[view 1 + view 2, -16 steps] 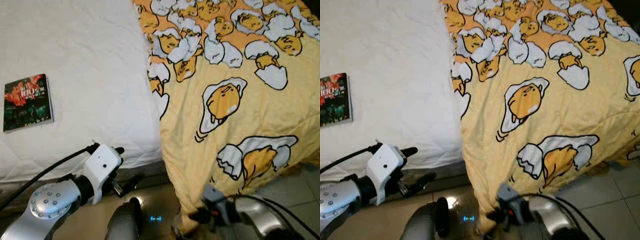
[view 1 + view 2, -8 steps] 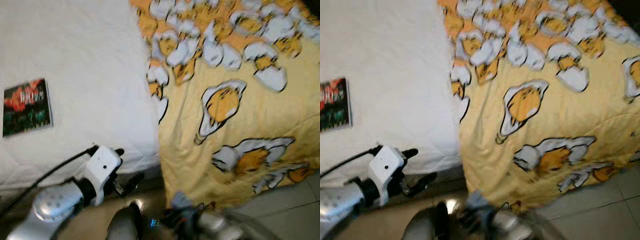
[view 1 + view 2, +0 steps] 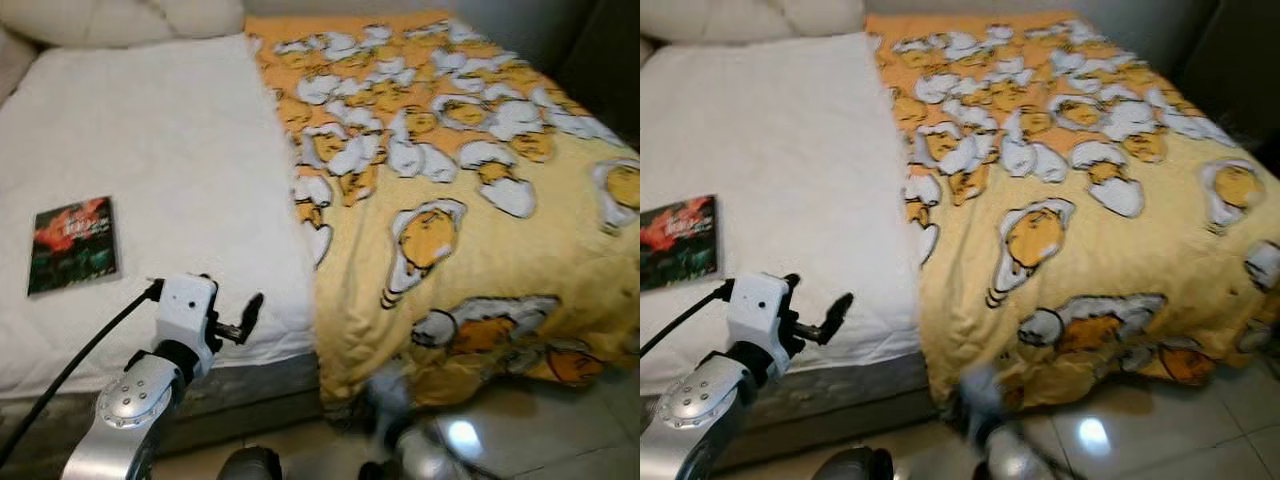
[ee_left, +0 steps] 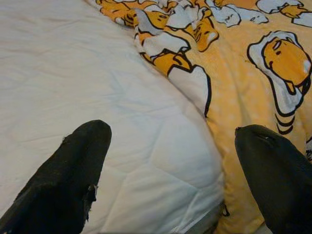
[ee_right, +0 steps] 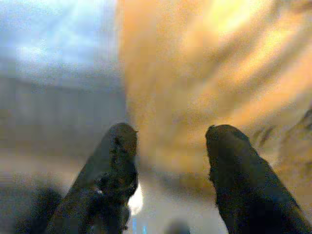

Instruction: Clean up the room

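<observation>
White bed (image 3: 150, 150) with yellow blanket (image 3: 480, 240); left hand (image 4: 170, 161) and right hand (image 5: 168, 161) both open, empty.

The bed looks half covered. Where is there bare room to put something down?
The white mattress is free between the book at its left edge and the yellow blanket, up to the pillows. The blanket covers the right half. The left gripper hovers open near the mattress corner.

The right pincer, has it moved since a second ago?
Yes. The right pincer has shifted near the yellow blanket's hanging corner and now sits blurred below its hem.
</observation>
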Tool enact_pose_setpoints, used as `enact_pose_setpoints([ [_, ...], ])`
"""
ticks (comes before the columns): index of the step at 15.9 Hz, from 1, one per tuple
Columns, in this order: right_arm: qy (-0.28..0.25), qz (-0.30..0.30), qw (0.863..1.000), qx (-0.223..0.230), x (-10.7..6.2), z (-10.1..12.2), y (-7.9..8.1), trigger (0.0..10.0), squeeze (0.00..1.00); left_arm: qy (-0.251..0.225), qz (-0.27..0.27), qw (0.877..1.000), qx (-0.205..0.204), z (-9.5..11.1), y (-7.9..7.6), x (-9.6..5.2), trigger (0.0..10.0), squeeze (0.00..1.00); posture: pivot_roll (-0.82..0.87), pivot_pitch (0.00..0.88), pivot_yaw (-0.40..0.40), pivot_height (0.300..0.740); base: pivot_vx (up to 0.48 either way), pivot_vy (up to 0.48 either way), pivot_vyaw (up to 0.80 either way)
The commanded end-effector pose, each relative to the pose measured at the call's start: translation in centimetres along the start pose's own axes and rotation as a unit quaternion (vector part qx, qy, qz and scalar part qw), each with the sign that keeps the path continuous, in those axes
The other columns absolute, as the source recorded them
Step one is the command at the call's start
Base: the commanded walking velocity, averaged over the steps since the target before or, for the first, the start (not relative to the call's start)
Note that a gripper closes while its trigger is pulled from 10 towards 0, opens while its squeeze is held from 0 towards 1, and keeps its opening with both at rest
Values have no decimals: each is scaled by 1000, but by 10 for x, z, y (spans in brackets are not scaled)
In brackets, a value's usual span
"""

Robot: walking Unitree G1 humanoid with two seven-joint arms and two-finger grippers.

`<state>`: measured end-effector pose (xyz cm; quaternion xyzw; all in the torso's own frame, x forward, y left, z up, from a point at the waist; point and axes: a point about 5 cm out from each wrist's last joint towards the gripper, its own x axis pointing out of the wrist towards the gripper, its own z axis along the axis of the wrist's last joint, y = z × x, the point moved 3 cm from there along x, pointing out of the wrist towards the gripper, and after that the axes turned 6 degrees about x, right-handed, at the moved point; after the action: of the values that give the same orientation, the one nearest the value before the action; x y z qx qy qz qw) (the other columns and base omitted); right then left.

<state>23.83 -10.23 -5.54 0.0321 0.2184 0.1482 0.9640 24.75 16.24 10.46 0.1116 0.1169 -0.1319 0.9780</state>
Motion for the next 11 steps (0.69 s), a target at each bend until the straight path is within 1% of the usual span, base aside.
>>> enact_pose_setpoints([
  [1,-94,-74,993,1,-14,52,-81,10000,1000,-3,17,1000,9,1,4,1,10000,0,27,0,17,740,0,0,0],
  [2,-110,-85,990,3,-20,65,-98,10000,1000,-2,19,1000,11,0,4,2,10000,0,27,0,17,740,0,0,0],
  [3,-122,-97,988,-4,-20,79,-105,10000,1000,-1,22,1000,17,-1,4,5,10000,0,25,0,19,740,0,0,0],
  [4,-118,-105,987,-13,-14,82,-100,10000,820,1,28,999,26,-1,5,8,10000,0,27,0,17,740,0,0,0],
  [5,-117,-107,987,-12,-12,84,-97,10000,0,0,28,999,26,-1,5,9,10000,0,26,0,17,740,0,0,0],
  [7,-127,-104,986,-7,-11,98,-84,10000,0,-5,39,999,26,1,7,10,10000,0,29,0,9,740,0,0,0],
  [8,-128,-104,986,-10,-11,99,-83,10000,0,-6,41,999,24,1,7,10,10000,0,29,0,8,740,0,0,0],
  [10,-133,-101,986,-3,-12,104,-73,10000,0,-10,54,998,16,2,8,12,10000,0,25,0,-1,740,0,0,0],
  [11,-137,-100,985,-10,-12,107,-71,10000,0,-11,56,998,15,3,9,12,10000,0,25,0,-3,740,0,-240,0],
])
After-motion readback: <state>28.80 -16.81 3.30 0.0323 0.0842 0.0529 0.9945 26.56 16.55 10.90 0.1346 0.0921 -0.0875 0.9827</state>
